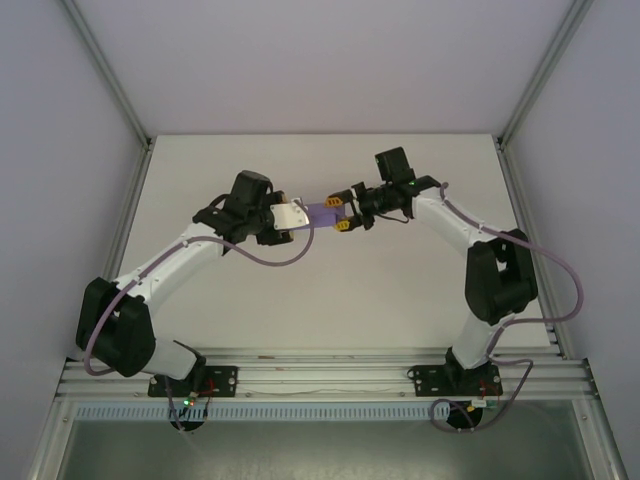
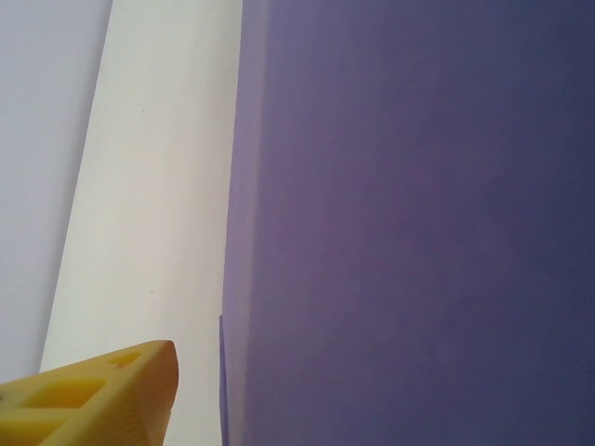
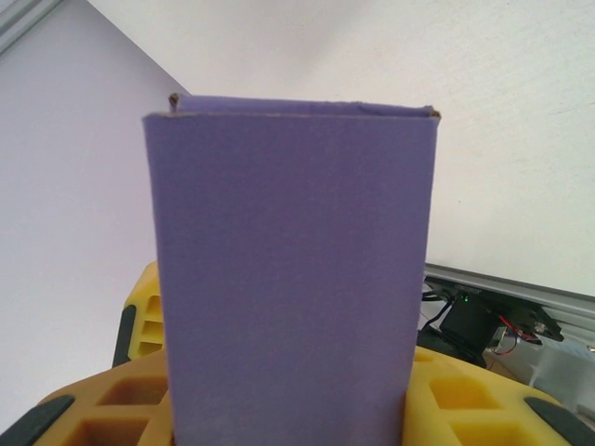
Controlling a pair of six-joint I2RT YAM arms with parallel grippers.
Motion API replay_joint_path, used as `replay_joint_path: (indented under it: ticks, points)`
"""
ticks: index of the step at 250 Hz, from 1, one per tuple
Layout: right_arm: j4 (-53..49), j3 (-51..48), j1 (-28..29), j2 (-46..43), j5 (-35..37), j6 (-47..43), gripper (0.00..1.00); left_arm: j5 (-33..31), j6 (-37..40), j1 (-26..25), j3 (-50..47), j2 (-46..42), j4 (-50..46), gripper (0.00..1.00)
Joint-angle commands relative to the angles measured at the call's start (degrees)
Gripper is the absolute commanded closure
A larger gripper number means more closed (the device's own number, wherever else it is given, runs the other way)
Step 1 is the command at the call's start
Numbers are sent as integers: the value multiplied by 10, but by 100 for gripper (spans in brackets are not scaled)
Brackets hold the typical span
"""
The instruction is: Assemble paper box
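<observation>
One purple box [image 1: 323, 212], two pincers, two arms and one bench [image 1: 330, 300] make up the count. From above, the box sits over the middle of the bench, lying lengthwise between my two pincers. My right pincer [image 1: 347, 212] pinches its right end: on that wrist's camera the box rises straight up out of the gap between my yellow fingers [image 3: 446, 400], broad purple face toward the lens. My left pincer [image 1: 285, 220] is at the box's other end. Its camera sees a purple face very close on the right and one yellow finger [image 2: 102, 395] low on the left, with a pale strip showing between that finger and the card. My left pincer is spread, not yet gripping.
</observation>
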Motion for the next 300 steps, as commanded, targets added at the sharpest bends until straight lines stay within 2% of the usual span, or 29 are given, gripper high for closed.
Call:
replay_joint_path:
  ticks: [1,43,54,63,88,106,127,143,154,160,163,214,245,281,300]
  points:
    - [17,-1,12,-28,-32,9,68,-1,1,-3,10,12,28,35]
    - [22,-5,18,-29,-28,9,62,10,-9,-4,15,14,28,52]
    - [24,-7,18,-29,-26,7,61,8,-10,-4,13,11,27,53]
    - [26,-7,18,-28,-25,6,55,4,-10,-4,12,10,28,54]
    - [36,-10,19,-30,-13,4,47,4,-10,-4,10,6,21,57]
    - [46,-9,18,-32,-11,1,46,13,-15,-4,8,9,13,58]
    - [23,-6,18,-32,-7,-22,32,19,-20,-4,8,13,5,60]
    - [10,-5,18,-35,3,-43,30,19,-26,-5,10,15,4,60]
    - [-6,-4,15,-37,12,-58,17,23,-27,-4,14,16,-7,61]
    - [-15,-5,13,-39,19,-68,2,24,-26,-3,16,17,-14,61]
    - [-21,-4,12,-41,23,-72,0,24,-26,-3,16,17,-17,61]
    - [-81,-49,-26,-97,138,-193,0,28,-31,-3,49,34,-114,61]
    - [-40,-85,-45,-150,242,-287,0,47,-43,-4,51,44,-147,60]
    - [-13,-103,-46,-217,434,-442,0,68,-57,-4,77,79,-196,60]
    - [34,-127,-47,-251,464,-513,0,80,-73,-4,93,102,-215,60]
